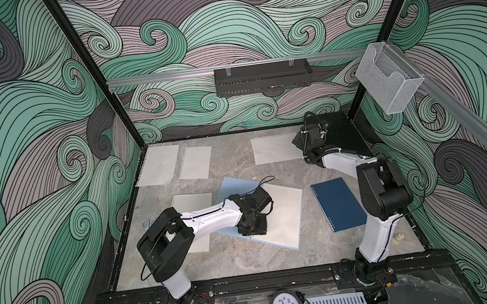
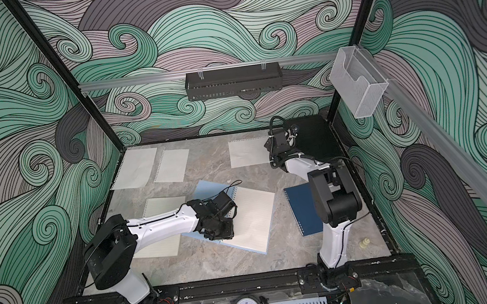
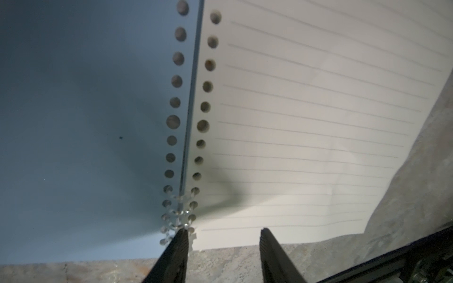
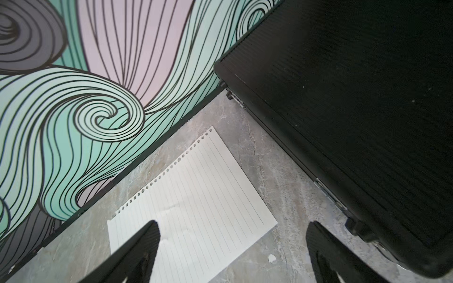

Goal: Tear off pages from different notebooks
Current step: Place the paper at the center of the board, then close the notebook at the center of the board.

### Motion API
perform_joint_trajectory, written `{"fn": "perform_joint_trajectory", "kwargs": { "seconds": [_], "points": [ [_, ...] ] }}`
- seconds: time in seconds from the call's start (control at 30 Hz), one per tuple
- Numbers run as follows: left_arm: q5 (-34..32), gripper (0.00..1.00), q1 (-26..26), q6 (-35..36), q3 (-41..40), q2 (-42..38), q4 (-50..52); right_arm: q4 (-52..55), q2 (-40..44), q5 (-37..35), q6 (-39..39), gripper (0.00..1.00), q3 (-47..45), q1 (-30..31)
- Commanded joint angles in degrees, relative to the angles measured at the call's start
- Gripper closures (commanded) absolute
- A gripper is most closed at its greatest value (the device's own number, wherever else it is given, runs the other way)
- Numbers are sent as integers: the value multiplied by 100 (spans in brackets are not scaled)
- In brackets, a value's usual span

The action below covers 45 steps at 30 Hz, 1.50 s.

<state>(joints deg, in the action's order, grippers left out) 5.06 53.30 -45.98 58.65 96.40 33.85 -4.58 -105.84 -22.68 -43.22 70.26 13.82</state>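
Note:
The light blue notebook [image 1: 235, 187] lies open mid-table, its lined page [image 3: 318, 110] uppermost. My left gripper [image 3: 223, 231] stands open at the page's near edge, one fingertip [image 3: 181, 235] against the wire spiral [image 3: 180, 213]. The navy notebook [image 1: 338, 204] lies shut to its right. The cream notebook [image 1: 193, 202] is partly under my left arm. Three loose pages [image 1: 158, 170] [image 1: 195, 163] [image 1: 272, 149] lie along the back. My right gripper [image 4: 234, 224] hangs wide open over the rightmost page [image 4: 196, 196], with nothing held.
A flat black case [image 4: 355, 110] fills the back right corner, close beside my right gripper. A black basket [image 1: 262, 76] and a white mesh holder [image 1: 386, 82] hang on the wall rails. A small white object [image 1: 399, 238] lies near the right arm's base.

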Motion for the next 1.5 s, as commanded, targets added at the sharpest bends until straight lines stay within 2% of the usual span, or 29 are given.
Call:
{"fn": "perform_joint_trajectory", "kwargs": {
  "seconds": [0.0,0.17,0.3,0.43,0.67,0.83,1.0,1.1,1.47],
  "points": [
    [-256,50,32,-302,-138,-395,-125,-105,445,96,474,5,-256,33],
    [-611,43,32,-1034,-683,-1296,-211,54,918,409,972,5,-564,119],
    [-825,36,33,-2035,-1549,-2284,-765,387,1090,734,1521,5,-587,279],
    [-936,31,34,-2853,-2350,-3004,-1426,868,949,1393,2208,5,-329,473],
    [-1123,29,145,-3956,-3096,-3588,-2047,1523,455,2771,3054,7,30,735],
    [-1695,29,386,-4891,-3655,-3996,-2494,2312,82,3691,3602,8,408,827],
    [-2012,28,518,-5429,-3937,-4138,-2671,2798,-160,4195,3964,8,437,860],
    [-2155,28,584,-5685,-4169,-4024,-3247,2931,-208,4411,4057,8,397,859],
    [-2948,24,1045,-6377,-4366,-3133,-4331,3148,-402,4494,3962,8,167,869]
  ]
}}
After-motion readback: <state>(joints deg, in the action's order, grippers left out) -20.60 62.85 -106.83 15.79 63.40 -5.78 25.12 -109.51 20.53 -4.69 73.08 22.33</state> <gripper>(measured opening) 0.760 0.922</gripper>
